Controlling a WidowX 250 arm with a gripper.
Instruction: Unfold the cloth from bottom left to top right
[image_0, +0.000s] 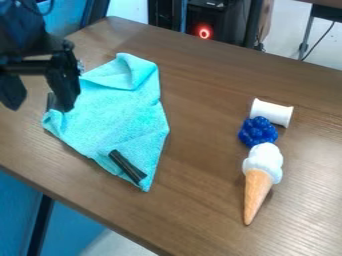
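A turquoise cloth (120, 122) lies on the left half of the table, longer than it is wide, with a raised, folded-over part at its top end and a pointed corner at the bottom. The black gripper (39, 102) hangs at the upper left, its two fingers spread wide apart with nothing between them. Its right finger is in front of the cloth's left edge; whether it touches the cloth I cannot tell.
A short black bar (127, 166) lies across the cloth's lower part. On the right are a white cylinder (272, 112), a blue berry-like cluster (258, 131) and a toy ice cream cone (259, 177). The brown table's (200, 200) near edge slants across the lower left.
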